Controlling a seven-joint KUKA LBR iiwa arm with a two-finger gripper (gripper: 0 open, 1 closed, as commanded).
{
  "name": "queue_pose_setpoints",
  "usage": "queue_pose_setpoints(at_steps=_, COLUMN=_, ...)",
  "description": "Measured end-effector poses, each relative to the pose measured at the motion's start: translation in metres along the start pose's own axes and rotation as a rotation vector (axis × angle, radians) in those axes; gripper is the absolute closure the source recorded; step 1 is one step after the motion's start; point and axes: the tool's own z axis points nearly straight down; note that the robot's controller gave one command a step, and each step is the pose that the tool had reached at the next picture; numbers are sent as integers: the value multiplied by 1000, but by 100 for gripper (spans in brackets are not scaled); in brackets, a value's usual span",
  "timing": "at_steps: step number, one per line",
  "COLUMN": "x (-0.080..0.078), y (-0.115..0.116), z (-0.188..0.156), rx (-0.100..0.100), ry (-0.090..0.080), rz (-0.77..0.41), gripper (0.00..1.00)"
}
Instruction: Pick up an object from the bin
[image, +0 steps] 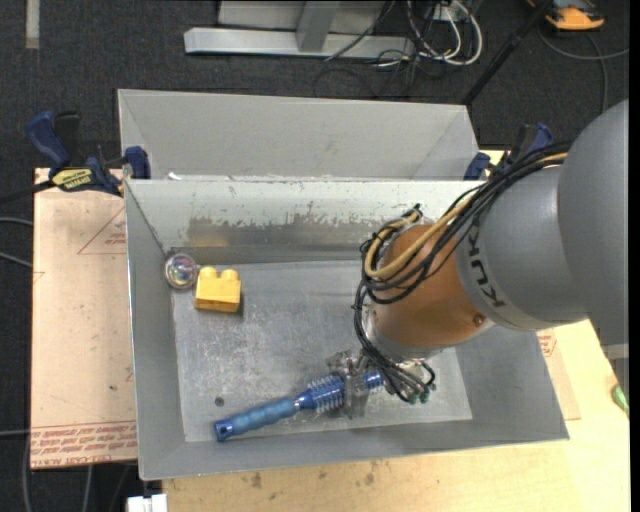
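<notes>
Where my arm reaches into the bin (300, 215) from the right, my gripper (352, 385) sits low over the floor, close to the wall at the bottom of the view and right of centre. At the gripper lies the blue tool (270, 413). It has a slim, round, deep-blue handle that ends in a ribbed, spiral-looking head of lighter blue, much like a small brush. It lies flat on the bin floor and slanted. The handle's end points toward the lower left corner, and the ribbed head points right, under my gripper. The head end meets the gripper's tip. Whether it sits between my jaws cannot be told, nor whether the jaws stand wide or narrow, because my orange cover (420, 300) and the cables (385, 250) on my wrist hide them. Well apart, in the upper left corner of the floor, a yellow block (218, 289) with two studs rests just beside a small clear ball (181, 270), which lies near the left wall.
</notes>
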Motion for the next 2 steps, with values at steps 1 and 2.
queue_pose_setpoints(at_steps=1, x=9, y=-3, z=-112, rx=2, ry=-7, rz=14, gripper=100)
queue_pose_setpoints(at_steps=2, x=-7, y=-11, z=-212, rx=3, ry=-11, rz=-3, gripper=100)
